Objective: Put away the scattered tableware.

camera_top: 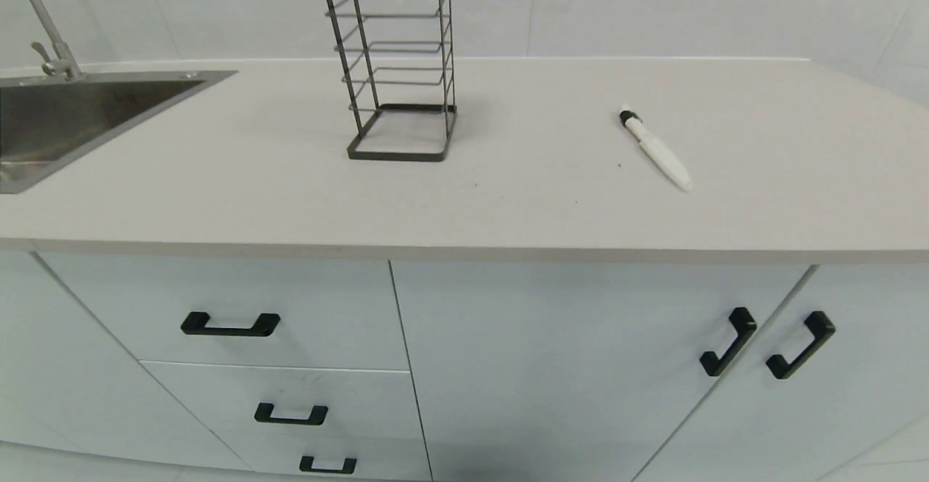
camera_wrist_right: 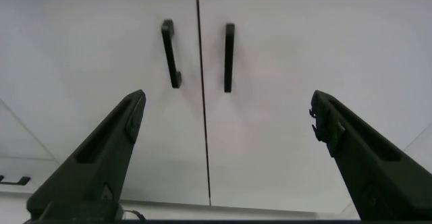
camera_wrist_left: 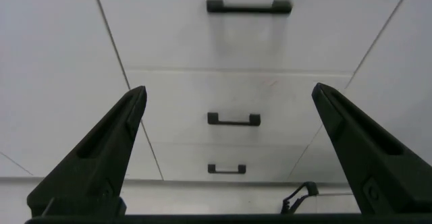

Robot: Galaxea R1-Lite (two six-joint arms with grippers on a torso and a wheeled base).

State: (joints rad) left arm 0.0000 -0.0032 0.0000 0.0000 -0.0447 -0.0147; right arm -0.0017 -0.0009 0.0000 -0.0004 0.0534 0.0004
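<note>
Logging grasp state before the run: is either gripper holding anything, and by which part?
Nothing is held: the left gripper and the right gripper are both open and empty.

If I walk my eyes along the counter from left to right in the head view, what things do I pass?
sink → black wire rack → white knife

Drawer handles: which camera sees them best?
The left wrist view: all three drawer handles face it squarely. The head view sees them slanted from above; the right wrist view catches one at its edge.
</note>
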